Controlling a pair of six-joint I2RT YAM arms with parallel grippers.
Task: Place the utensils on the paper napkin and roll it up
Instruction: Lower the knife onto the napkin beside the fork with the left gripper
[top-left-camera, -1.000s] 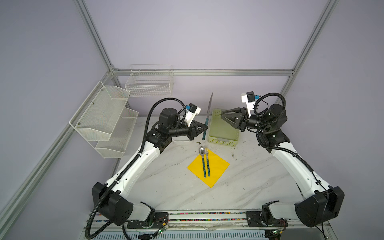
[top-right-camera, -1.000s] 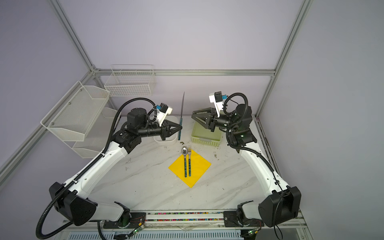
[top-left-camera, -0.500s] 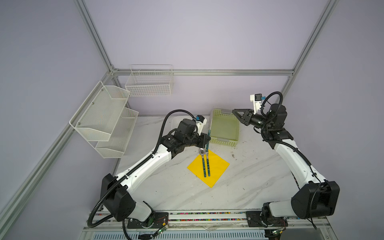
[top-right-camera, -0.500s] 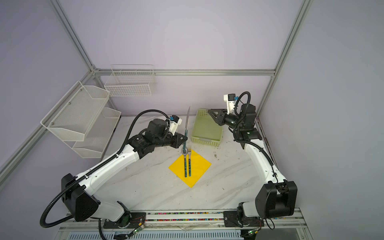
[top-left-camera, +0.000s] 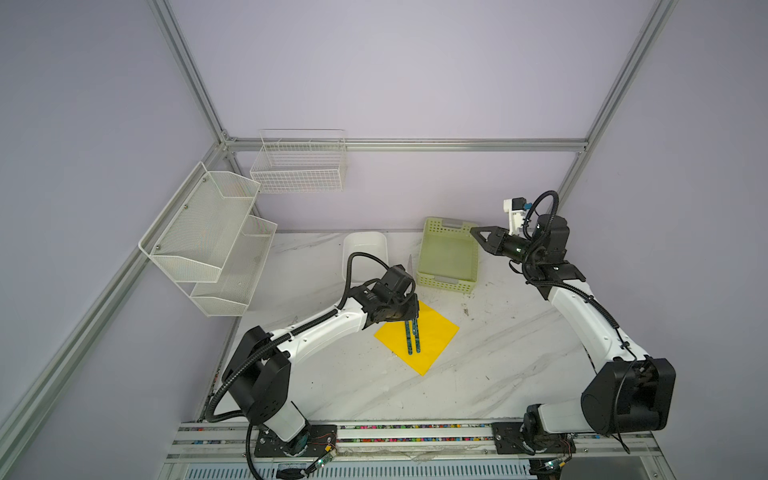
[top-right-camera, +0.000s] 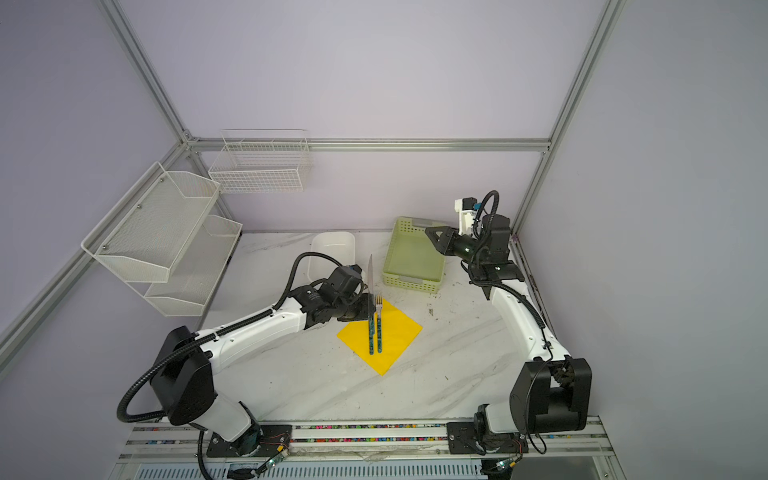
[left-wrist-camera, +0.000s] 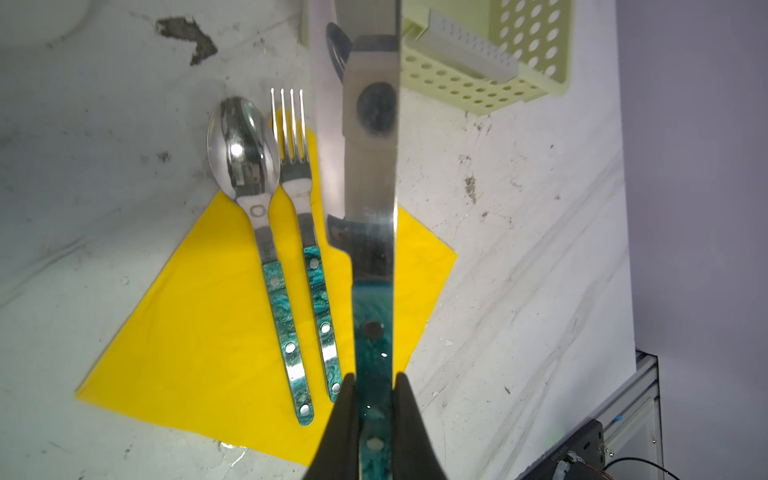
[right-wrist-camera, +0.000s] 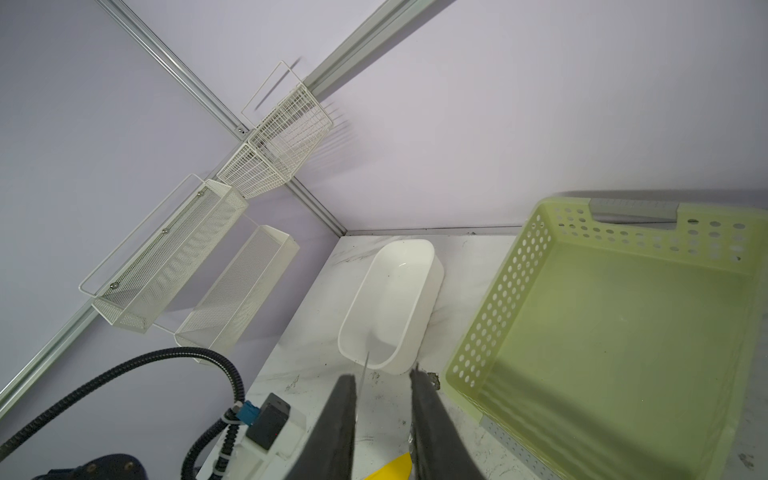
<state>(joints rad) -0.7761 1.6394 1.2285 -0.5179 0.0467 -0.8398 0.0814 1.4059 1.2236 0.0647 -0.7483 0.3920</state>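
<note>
The spoon (left-wrist-camera: 243, 145) and fork (left-wrist-camera: 297, 166) lay side by side on the paper napkin (left-wrist-camera: 199, 332). The left gripper (left-wrist-camera: 373, 380) clenched the knife (left-wrist-camera: 370, 249) by its handle just beside the fork, perhaps not yet touching the paper. The right gripper (right-wrist-camera: 382, 376) hung empty, jaws apart, by the green basket (right-wrist-camera: 498, 299). Rolling was not begun.

No word, number or brand can be read anywhere in these views.

The black wrist housing of the left arm (top-left-camera: 368, 294) (top-right-camera: 312, 294) bears a small patch of white print in both top views, too small to make out.

In the left wrist view, a black box (left-wrist-camera: 561, 455) beyond the tabletop's edge carries a short line of pale lettering, too blurred to read.
</note>
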